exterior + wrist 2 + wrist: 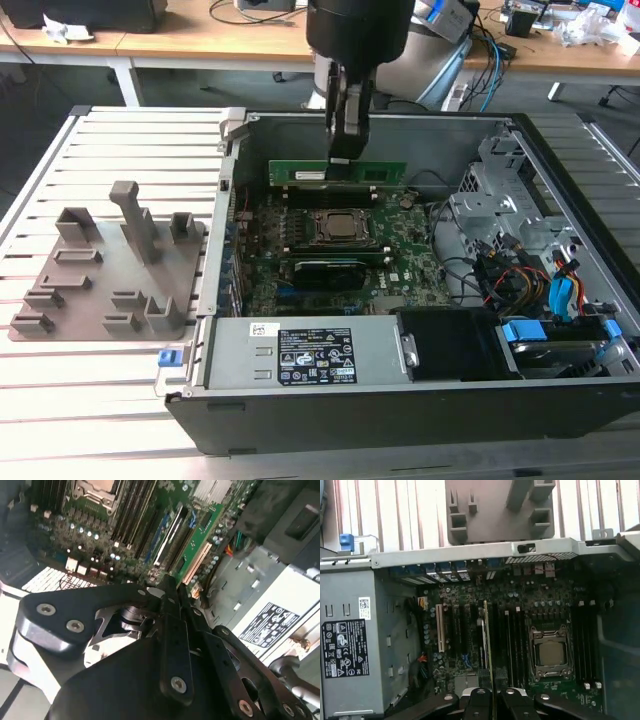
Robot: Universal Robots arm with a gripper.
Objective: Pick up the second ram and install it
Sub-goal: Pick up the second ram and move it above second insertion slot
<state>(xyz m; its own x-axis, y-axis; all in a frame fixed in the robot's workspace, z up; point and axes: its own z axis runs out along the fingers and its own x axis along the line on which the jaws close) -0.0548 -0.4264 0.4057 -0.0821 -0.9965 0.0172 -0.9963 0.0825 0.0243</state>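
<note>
In the exterior view my gripper (343,157) is above the open computer case, shut on the second ram (380,172). This is a long green stick held level and on edge. It hangs high above the board. In the first wrist view the second ram (487,640) shows edge-on as a thin line running out from between the fingertips (479,699), over the dark slots beside the CPU socket (550,652). It touches no slot. The black fingers (170,605) are closed together above the motherboard (100,535).
A grey fixture plate (100,270) with upright blocks lies on the slatted table at the exterior view's left, outside the case wall (222,200). The power supply (310,355) fills the case's near side. The drive cage and cable bundle (520,260) crowd the exterior view's right.
</note>
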